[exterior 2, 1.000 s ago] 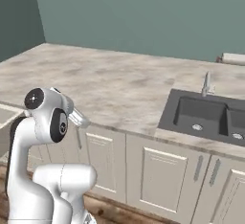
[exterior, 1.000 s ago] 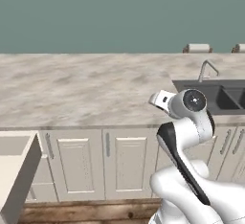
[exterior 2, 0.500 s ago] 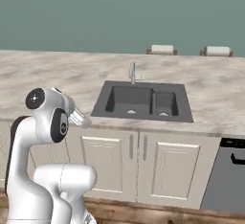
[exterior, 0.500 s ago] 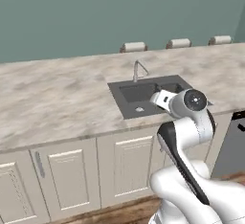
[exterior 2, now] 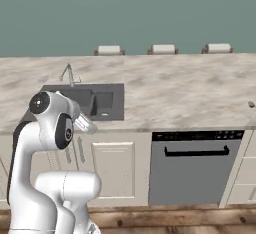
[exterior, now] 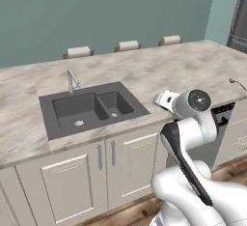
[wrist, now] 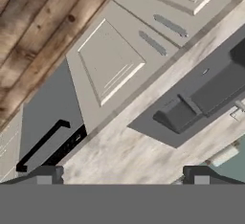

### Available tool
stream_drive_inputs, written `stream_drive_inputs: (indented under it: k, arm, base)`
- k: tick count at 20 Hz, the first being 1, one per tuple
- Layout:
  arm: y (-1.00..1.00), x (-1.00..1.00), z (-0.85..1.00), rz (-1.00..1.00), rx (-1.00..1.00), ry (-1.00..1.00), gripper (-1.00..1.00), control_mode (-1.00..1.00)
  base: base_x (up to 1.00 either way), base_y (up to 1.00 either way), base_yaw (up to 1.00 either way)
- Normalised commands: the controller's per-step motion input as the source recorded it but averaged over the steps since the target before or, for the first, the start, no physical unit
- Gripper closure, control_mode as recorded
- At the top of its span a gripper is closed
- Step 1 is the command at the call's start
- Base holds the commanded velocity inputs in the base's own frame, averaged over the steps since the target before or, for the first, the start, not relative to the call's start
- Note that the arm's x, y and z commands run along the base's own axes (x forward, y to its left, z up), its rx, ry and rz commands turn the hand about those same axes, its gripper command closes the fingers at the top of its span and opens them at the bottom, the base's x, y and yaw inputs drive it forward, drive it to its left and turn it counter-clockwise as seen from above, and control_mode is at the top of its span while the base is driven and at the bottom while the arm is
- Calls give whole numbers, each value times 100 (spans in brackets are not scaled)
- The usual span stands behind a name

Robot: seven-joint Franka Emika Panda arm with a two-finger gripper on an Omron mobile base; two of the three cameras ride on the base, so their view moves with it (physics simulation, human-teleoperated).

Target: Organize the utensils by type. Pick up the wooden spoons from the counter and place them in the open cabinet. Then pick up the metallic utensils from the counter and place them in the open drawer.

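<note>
- 1 wide beige-grey marbled stone counter (exterior: 173, 70), ahead of & below pincer.
- 1 dark grey double-basin sink (exterior: 89, 106) w/ 1 metal tap (exterior: 72, 80), just beyond pincer.
- 1 dark dishwasher front (exterior 2: 192, 165), to pincer's right.
- 1 pincer (wrist: 122, 173), tips wide apart, holding nothing.
- 1 thin grey metal utensil (exterior: 237, 83) on counter, far right of pincer; wooden spoons can't tell.

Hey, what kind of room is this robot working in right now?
A kitchen, computer-rendered by the look of it. A dark double-bowl sink with a faucet is set into a marbled stone counter, and a dishwasher sits among panelled base cabinets underneath.
</note>
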Motion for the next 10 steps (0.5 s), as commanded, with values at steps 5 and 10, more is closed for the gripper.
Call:
stream_drive_inputs:
  k: [5, 10]
  arm:
    - [0, 0, 0, 0, 0, 0, -100, 100]
    - [0, 0, 0, 0, 0, 0, -100, 100]
  base:
    - [26, -82, -14]
    - [35, -81, -4]
